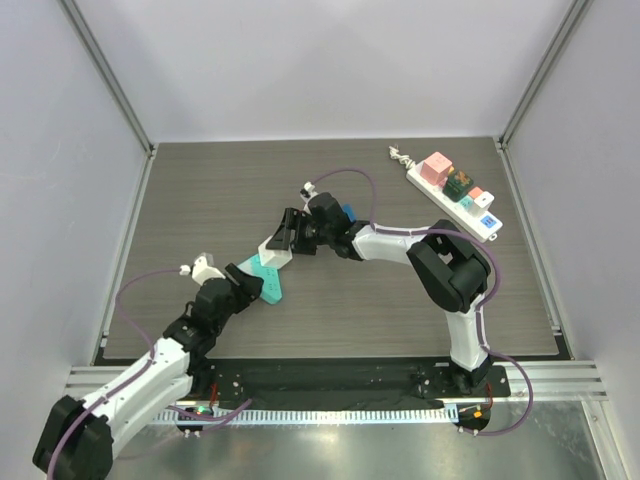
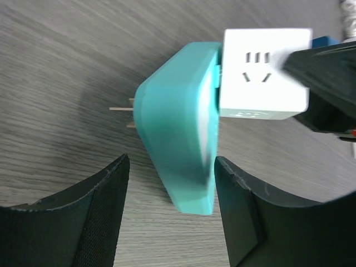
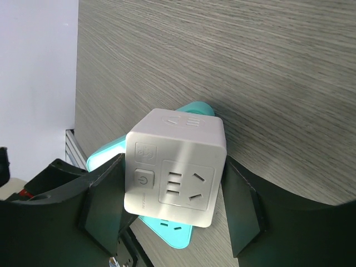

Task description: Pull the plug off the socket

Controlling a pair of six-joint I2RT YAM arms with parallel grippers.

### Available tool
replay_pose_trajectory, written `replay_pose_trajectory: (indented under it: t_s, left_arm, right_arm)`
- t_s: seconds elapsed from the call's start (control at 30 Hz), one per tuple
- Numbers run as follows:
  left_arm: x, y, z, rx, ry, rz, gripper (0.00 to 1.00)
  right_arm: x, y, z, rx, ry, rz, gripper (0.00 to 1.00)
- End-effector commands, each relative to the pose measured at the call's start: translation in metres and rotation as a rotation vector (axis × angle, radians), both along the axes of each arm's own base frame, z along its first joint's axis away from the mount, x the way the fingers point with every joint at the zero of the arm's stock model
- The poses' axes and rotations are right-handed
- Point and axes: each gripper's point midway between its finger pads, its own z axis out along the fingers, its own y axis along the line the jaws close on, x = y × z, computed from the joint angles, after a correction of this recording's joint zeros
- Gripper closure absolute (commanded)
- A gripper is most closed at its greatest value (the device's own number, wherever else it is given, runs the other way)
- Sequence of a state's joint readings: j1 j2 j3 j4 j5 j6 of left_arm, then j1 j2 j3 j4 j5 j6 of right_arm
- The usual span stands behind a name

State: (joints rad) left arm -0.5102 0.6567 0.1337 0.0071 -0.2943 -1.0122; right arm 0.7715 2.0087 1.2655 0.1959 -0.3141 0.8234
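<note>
A white cube plug (image 1: 276, 249) sits plugged into a teal socket block (image 1: 266, 277) that is held up off the table. My right gripper (image 1: 285, 238) is shut on the cube; in the right wrist view its black fingers press both sides of the white cube (image 3: 178, 167), and the teal block (image 3: 167, 231) shows underneath. My left gripper (image 2: 172, 161) is open and straddles the narrow end of the teal block (image 2: 178, 128), with a clear gap on the left side. Three metal prongs (image 2: 122, 108) stick out of the block's far face. The cube (image 2: 261, 72) shows at the upper right.
A white power strip (image 1: 455, 190) with several coloured adapters lies at the back right, its cord coiled at the end. The table is dark wood grain with white walls on three sides. The right arm's elbow (image 1: 450, 265) stands right of centre.
</note>
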Motion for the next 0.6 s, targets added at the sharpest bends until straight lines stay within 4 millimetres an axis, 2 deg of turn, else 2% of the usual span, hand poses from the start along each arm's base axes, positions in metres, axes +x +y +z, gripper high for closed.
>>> replay_pose_trajectory:
  t_s: [0.0,0.1,0.2,0.23,0.3,0.33,0.47,0.5,0.53,0.57]
  left_arm:
    - [0.015,-0.007,0.017,-0.004,-0.053,-0.008,0.37]
    - [0.018,-0.006,0.012,0.017,-0.025,0.003,0.44]
    - [0.019,-0.001,0.006,0.031,-0.003,0.038,0.62]
    - [0.02,0.0,0.006,0.034,0.0,0.046,0.74]
    - [0.021,0.003,0.004,0.039,0.008,0.067,0.85]
    - [0.021,0.005,0.002,0.047,0.017,0.074,1.0]
    - [0.018,0.006,-0.002,0.08,0.043,0.097,1.0]
    - [0.018,0.008,-0.001,0.088,0.045,0.113,1.0]
    - [0.018,0.009,-0.001,0.091,0.047,0.12,1.0]
    - [0.019,0.009,0.0,0.088,0.045,0.126,1.0]
  right_arm:
    - [-0.008,0.011,0.022,0.061,-0.021,0.03,0.99]
    - [-0.008,0.012,0.023,0.063,-0.022,0.029,0.99]
    - [-0.01,0.011,0.024,0.066,-0.021,0.031,0.99]
    - [-0.01,0.011,0.024,0.068,-0.02,0.031,0.99]
    - [-0.011,0.011,0.026,0.073,-0.019,0.036,0.99]
    - [-0.012,0.012,0.027,0.073,-0.018,0.039,0.99]
    - [-0.009,0.008,0.027,0.023,-0.053,0.023,0.99]
    - [-0.007,0.007,0.034,0.014,-0.075,0.015,0.99]
    - [-0.001,-0.002,0.03,-0.041,-0.087,-0.03,0.99]
    - [0.004,-0.007,0.034,-0.066,-0.113,-0.052,0.99]
